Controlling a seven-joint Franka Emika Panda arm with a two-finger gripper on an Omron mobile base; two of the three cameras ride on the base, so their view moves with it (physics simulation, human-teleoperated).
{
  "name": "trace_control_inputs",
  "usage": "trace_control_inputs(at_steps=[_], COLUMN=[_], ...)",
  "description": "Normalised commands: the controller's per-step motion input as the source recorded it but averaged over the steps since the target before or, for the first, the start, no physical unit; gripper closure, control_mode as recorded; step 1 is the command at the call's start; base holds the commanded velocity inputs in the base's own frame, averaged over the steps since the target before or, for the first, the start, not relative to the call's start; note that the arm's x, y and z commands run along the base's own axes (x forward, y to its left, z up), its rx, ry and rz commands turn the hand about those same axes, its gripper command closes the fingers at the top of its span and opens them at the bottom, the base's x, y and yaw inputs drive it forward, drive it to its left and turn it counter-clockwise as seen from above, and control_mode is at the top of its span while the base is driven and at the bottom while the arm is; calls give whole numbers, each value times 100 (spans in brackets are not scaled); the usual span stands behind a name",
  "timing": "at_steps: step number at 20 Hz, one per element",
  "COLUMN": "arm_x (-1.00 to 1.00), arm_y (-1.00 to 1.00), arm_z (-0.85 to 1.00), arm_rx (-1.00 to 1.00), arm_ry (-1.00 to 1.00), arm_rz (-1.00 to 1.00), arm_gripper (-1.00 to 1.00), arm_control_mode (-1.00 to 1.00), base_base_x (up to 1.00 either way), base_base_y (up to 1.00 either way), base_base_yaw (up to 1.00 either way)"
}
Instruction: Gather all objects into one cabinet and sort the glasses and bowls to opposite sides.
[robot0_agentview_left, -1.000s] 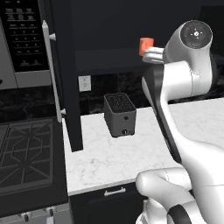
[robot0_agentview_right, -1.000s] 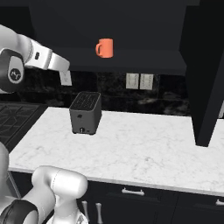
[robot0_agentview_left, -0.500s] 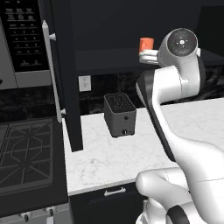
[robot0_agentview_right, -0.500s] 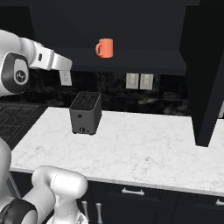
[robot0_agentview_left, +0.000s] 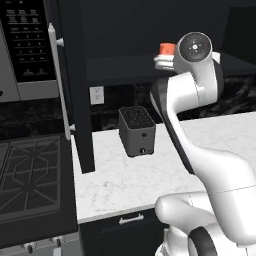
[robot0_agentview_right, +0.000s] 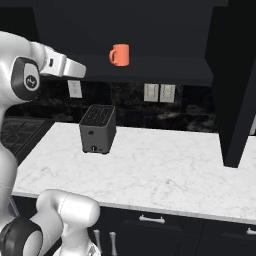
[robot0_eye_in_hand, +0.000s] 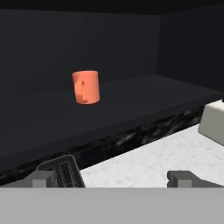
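Coral-orange mug (robot0_eye_in_hand: 85, 87) stands upright on the cabinet shelf (robot0_eye_in_hand: 144, 98), above the toaster (robot0_agentview_right: 98, 128). My pincer (robot0_eye_in_hand: 114, 178), spread wide and empty, seems well short; next I reach in for it.

My two base cams sit behind the arm, left and right, both facing the counter (robot0_agentview_right: 165, 170) back edge and cabinet shelf (robot0_agentview_right: 165, 67). My hand cam looks level, near the shelf's front edge.
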Motion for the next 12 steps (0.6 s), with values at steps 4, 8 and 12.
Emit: trace_control_inputs(at_steps=[4, 8, 12], arm_x=[19, 3, 1], arm_y=[0, 0, 0], arm_z=[0, 0, 0], arm_rx=[0, 0, 0], arm_ry=[0, 0, 0], arm_rz=[0, 0, 0], arm_gripper=[-100, -100, -100], arm_control_mode=[-100, -100, -100], base_base_x=[0, 0, 0], base_base_y=[0, 0, 0], base_base_yaw=[0, 0, 0])
